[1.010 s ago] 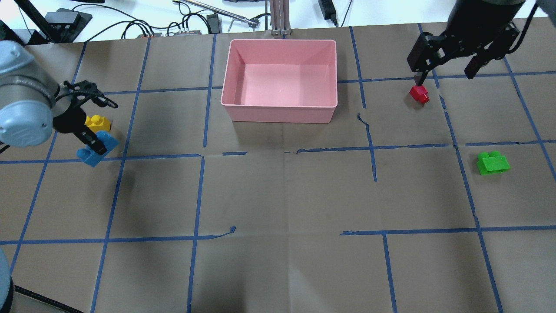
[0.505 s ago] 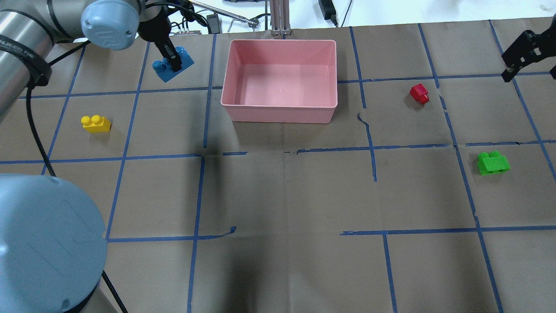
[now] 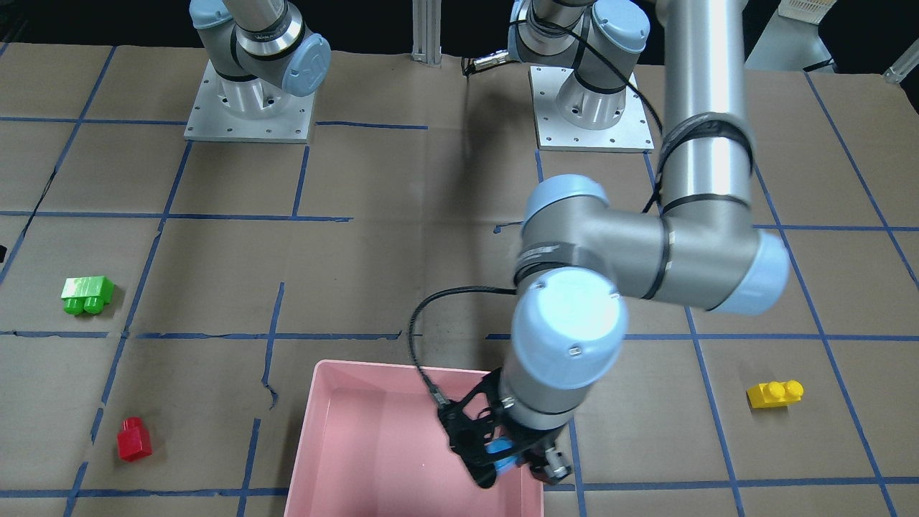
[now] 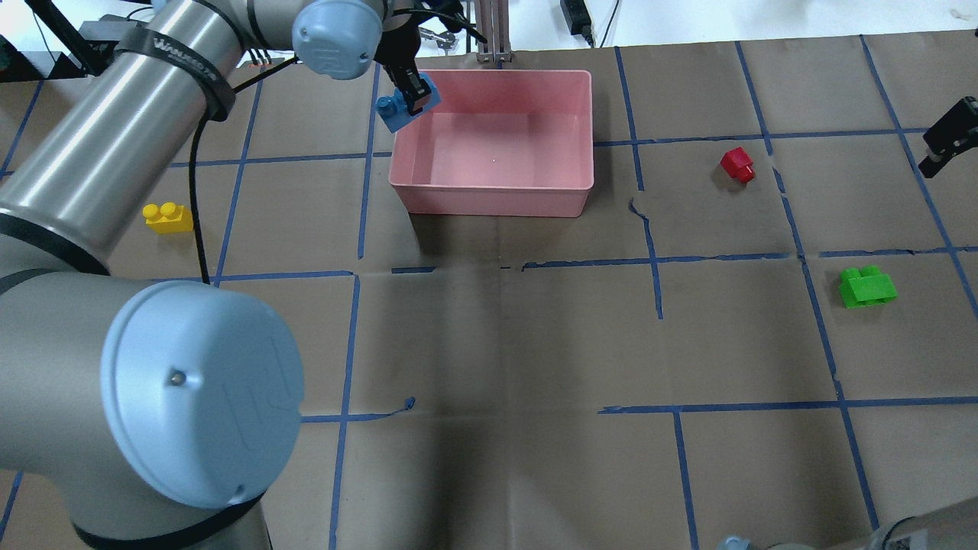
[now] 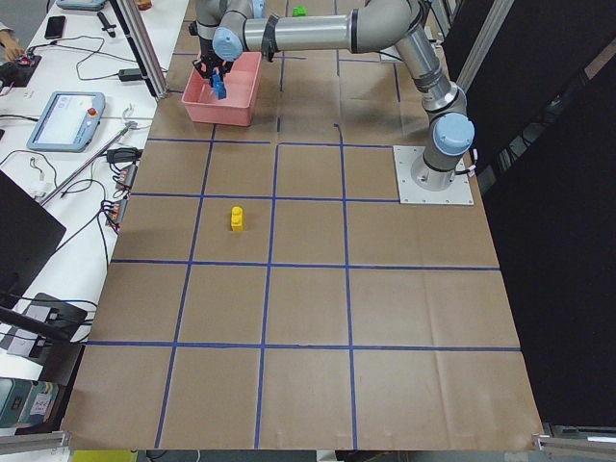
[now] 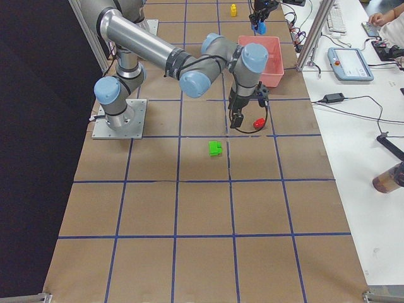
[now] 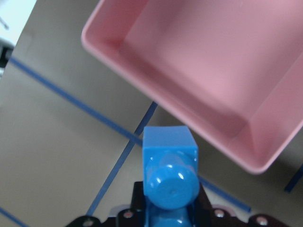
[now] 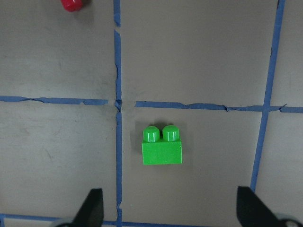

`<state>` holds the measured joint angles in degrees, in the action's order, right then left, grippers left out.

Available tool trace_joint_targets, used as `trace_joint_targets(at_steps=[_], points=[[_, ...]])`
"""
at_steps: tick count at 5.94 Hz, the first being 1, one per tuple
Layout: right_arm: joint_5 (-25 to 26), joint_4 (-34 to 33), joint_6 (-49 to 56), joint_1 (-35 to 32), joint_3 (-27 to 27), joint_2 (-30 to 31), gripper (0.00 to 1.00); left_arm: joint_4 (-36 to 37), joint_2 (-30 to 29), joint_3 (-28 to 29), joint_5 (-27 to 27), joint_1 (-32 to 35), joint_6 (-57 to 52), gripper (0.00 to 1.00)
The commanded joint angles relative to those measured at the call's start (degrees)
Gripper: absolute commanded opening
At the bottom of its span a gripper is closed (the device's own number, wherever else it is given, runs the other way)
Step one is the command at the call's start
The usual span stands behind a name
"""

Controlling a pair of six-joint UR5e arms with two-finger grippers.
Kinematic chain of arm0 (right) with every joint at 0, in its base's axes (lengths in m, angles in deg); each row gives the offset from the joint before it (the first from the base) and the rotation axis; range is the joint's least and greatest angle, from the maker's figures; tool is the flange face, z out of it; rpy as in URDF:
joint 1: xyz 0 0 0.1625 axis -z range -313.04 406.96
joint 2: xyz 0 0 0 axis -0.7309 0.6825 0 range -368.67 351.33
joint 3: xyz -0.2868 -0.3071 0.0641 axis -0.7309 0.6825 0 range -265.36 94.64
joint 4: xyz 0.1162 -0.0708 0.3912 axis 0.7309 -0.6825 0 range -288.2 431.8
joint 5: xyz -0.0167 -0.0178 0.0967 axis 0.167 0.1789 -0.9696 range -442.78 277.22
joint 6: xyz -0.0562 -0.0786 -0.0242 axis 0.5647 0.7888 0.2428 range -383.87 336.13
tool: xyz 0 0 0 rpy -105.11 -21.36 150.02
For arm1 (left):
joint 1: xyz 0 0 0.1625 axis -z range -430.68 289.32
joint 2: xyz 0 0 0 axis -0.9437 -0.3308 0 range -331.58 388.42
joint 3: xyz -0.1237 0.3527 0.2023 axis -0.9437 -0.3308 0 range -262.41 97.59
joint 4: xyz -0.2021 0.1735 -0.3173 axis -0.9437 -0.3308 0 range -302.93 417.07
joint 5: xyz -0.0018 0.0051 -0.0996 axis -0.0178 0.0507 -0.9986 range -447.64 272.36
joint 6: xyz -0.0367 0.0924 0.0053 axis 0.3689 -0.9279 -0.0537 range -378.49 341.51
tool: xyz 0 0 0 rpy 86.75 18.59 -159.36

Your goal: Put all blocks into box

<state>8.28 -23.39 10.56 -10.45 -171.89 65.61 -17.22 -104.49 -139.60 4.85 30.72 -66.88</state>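
Observation:
My left gripper [image 4: 411, 93] is shut on the long blue brick [image 4: 399, 105] and holds it above the far left corner of the pink box [image 4: 489, 202]. The left wrist view shows the blue brick [image 7: 170, 161] just outside the box's rim [image 7: 142, 90]. The box is empty. The yellow brick [image 4: 168, 218] lies on the table at the left. The red brick [image 4: 738, 165] and the green brick [image 4: 866, 286] lie at the right. My right gripper [image 8: 169, 194] is open and empty, high above the green brick [image 8: 162, 146].
My left arm's big elbow [image 4: 199, 389] and forearm cover the near left of the overhead view. Cables and power bricks [image 4: 321, 46] and an aluminium post [image 4: 493, 30] lie beyond the table's far edge. The arm bases [image 3: 248, 100] stand at the robot side.
My left gripper has carried the blue brick from beside the yellow brick, far and to the right, to the box's far left corner. My right gripper has drawn away from the red brick to the right.

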Motion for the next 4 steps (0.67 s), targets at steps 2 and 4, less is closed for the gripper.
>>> trace_joint_targets(at_steps=[2, 4], points=[[-0.2, -21.3, -2.1, 0.2, -17.5, -0.8, 1.00, 0.7, -9.0, 3.2, -0.6, 3.3, 2.3, 0.05], [-0.6, -33.1, -3.0, 0.1, -24.5, -2.1, 1.00, 0.9, -9.2, 3.2, -0.6, 3.2, 2.2, 0.99]])
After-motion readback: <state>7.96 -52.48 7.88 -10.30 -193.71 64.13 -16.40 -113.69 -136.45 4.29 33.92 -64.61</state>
